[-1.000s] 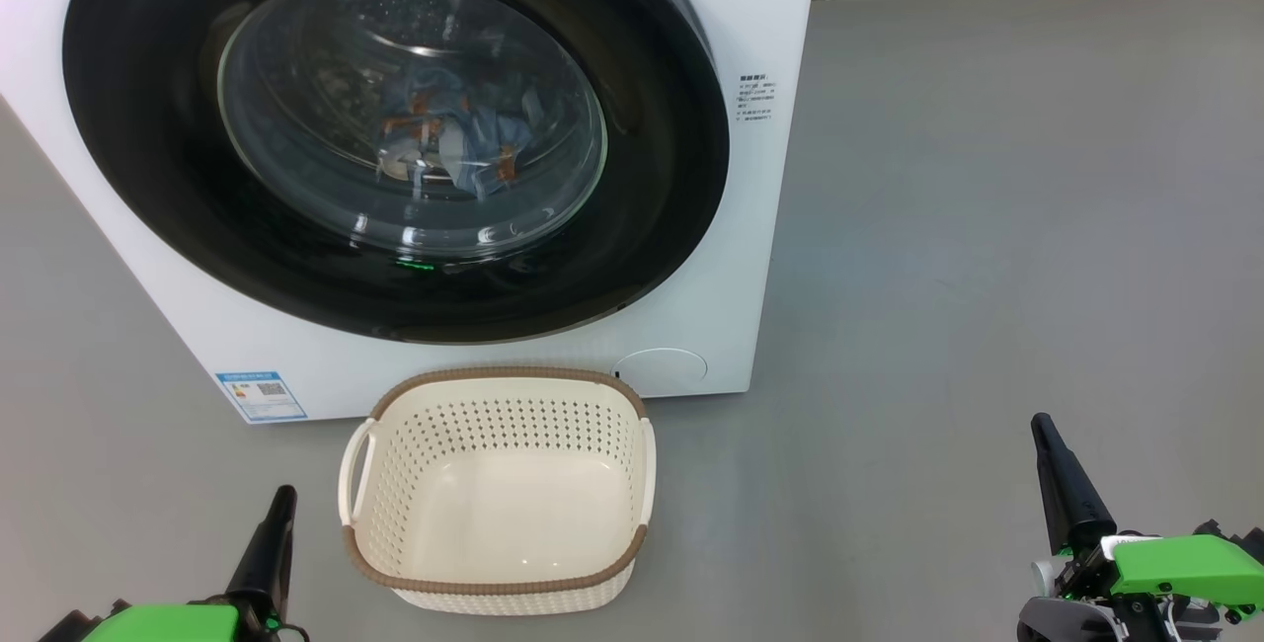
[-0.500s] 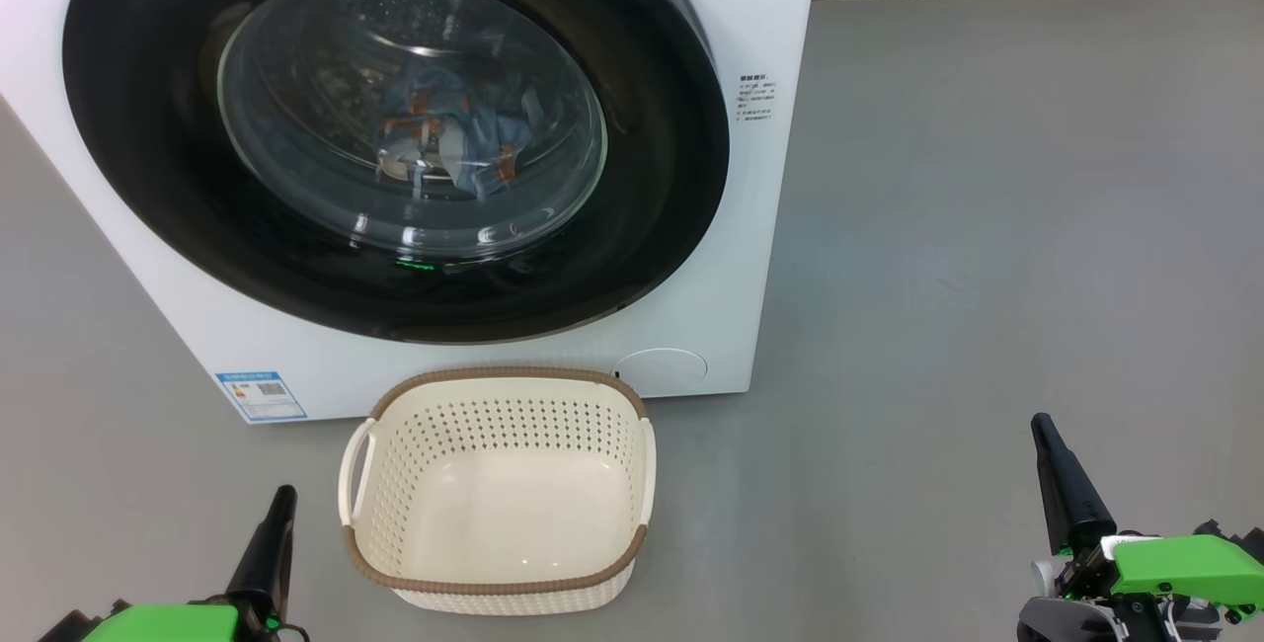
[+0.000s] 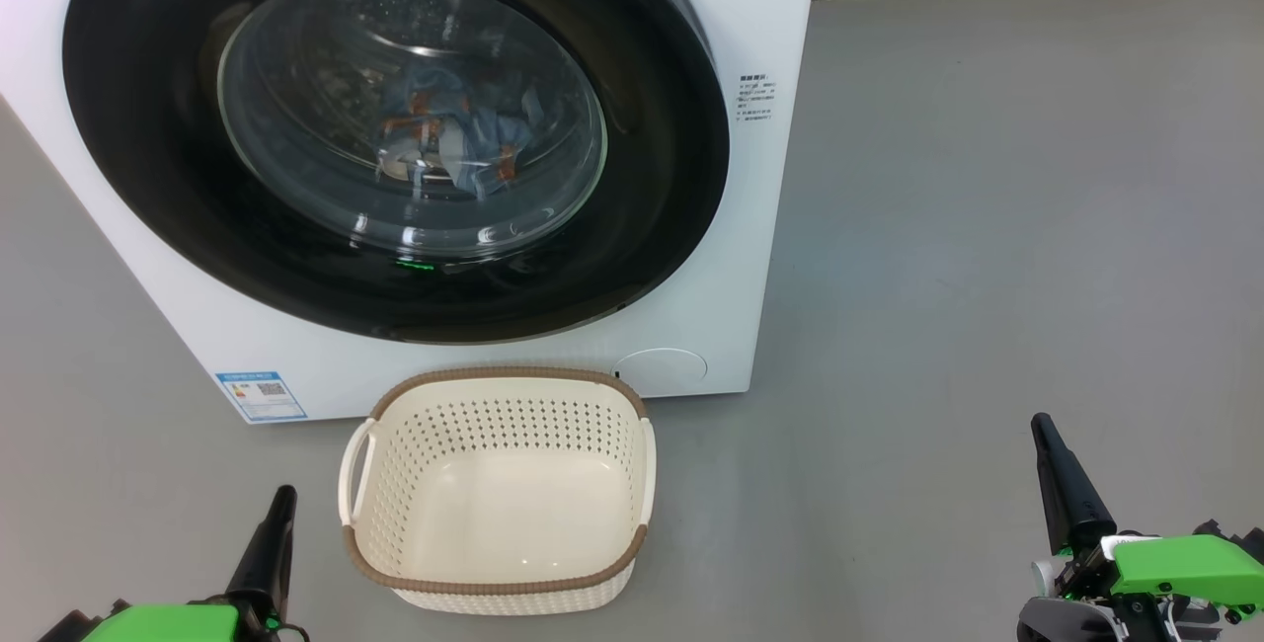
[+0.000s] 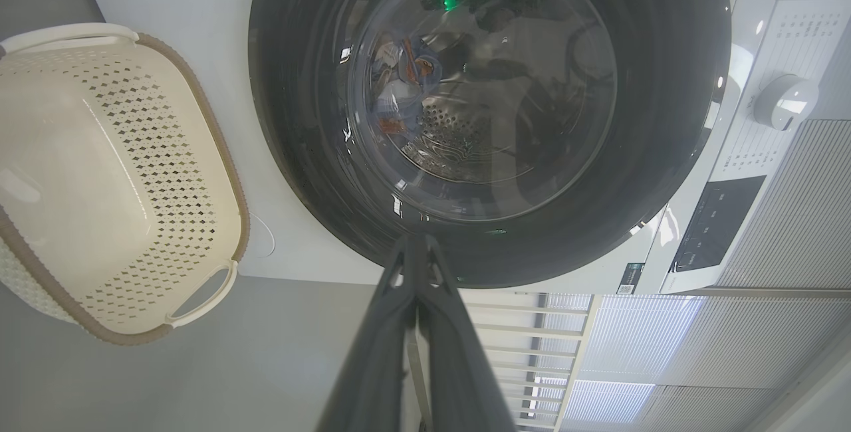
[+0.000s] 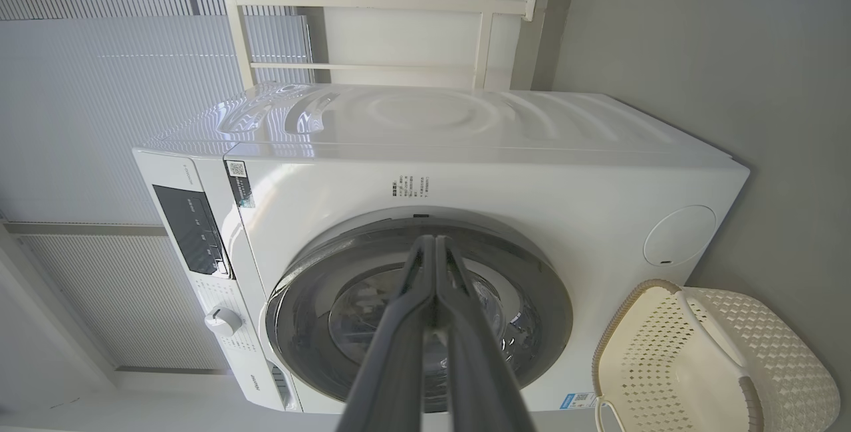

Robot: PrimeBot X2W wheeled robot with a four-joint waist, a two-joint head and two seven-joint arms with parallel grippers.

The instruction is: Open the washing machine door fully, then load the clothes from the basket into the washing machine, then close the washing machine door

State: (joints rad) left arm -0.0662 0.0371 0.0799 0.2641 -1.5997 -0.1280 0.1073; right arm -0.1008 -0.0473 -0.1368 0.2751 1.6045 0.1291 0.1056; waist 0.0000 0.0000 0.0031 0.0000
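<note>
Nearest me, my left claw (image 3: 283, 496) hung low at my left with its two dark fingers pressed together to a single point and nothing between them. My right claw (image 3: 1040, 423) hung low at my right, well apart from it, pinched just as tight and just as empty. Both pointed toward the machine, and neither touched anything. Between the two, closer to the left one, the basket (image 3: 509, 371) sat upright on the grey floor (image 3: 987, 227). Its cream inside was bare down to the bottom, a handle showed on each short side, and its brown rim lay just in front of the foot of the washing machine (image 3: 765, 247). Low on that white front, a blue label sticker (image 3: 262, 395) sat to the left of the basket, and a round cover (image 3: 662, 366) sat just behind the basket's far right corner. Above them the washing machine door (image 3: 168, 188) lay shut, flush against the front, its glossy black ring taking up most of the panel. Through its bulging glass I saw the clothes (image 3: 449, 133) lying inside the drum, a light blue heap with orange marks. From my right wrist I saw a dial (image 5: 223, 321) beside the door, and pale blinds (image 5: 100, 86) beyond the machine.
</note>
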